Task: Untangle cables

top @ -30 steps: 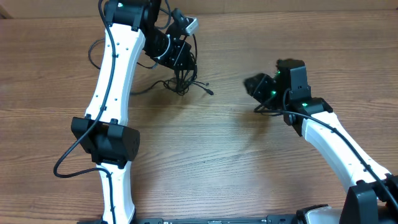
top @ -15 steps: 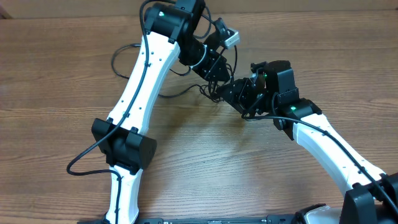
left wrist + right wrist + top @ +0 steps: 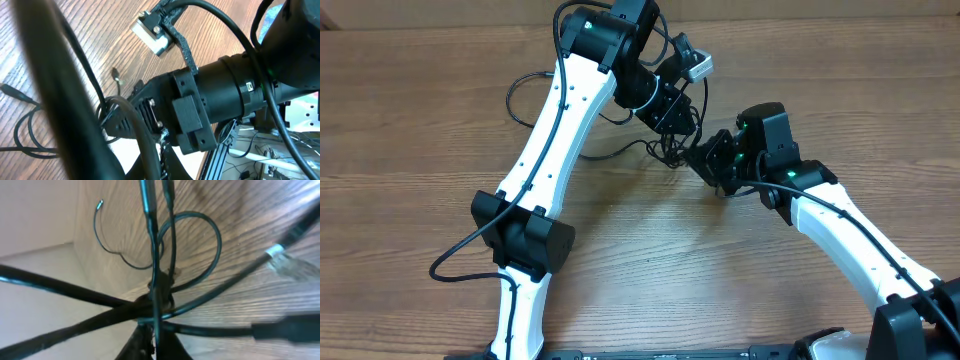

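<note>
The cables [image 3: 669, 148] are thin black cords bunched in a small knot at the table's upper middle, with loose strands trailing left [image 3: 525, 88]. My left gripper [image 3: 672, 120] hangs over the knot, shut on its strands. My right gripper [image 3: 700, 160] has come in from the right and its tips sit at the knot. In the right wrist view the knot [image 3: 159, 294] lies just ahead of my right fingers [image 3: 155, 347], which are closed round a strand. In the left wrist view my left fingers [image 3: 160, 162] are dark and blurred, with loose cable loops [image 3: 30, 125] on the wood.
The two arms' wrists nearly touch over the knot. The right arm's black wrist body [image 3: 225, 90] fills the left wrist view. A white camera plug [image 3: 698, 66] sticks out of the left wrist. Bare wooden table [image 3: 650, 270] lies toward the front.
My left arm has swung right, carrying the cable knot with it. My right gripper has moved left to meet the knot and has closed in on it.
</note>
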`<move>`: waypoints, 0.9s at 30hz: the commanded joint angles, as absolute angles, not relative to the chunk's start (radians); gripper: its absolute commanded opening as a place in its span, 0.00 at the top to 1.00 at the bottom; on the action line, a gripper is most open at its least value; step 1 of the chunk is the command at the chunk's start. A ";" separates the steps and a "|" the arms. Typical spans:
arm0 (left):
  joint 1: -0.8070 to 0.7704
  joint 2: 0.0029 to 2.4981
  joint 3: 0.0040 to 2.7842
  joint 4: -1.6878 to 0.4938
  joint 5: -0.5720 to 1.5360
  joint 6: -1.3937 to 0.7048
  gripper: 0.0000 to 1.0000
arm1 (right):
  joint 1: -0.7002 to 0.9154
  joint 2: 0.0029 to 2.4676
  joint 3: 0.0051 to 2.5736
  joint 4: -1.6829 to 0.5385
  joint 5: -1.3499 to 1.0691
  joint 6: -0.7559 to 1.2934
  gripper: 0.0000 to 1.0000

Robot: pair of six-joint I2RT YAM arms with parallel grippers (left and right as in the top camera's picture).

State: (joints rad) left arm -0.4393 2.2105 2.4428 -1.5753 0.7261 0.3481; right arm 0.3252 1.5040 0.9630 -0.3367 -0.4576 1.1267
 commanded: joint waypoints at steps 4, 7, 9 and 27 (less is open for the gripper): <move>-0.448 2.193 2.464 -1.584 0.755 0.374 0.96 | 0.326 1.504 0.972 -0.336 -0.415 1.153 0.96; -0.448 2.193 2.464 -1.590 0.731 0.374 0.96 | 0.326 1.504 0.972 -0.341 -0.400 1.153 0.96; -0.447 2.193 2.464 -1.599 0.670 0.374 0.96 | 0.324 1.504 0.972 -0.362 -0.369 1.152 0.96; -0.406 2.193 2.464 -1.624 0.566 0.352 0.96 | 0.097 1.504 0.971 -0.646 -0.108 1.118 0.96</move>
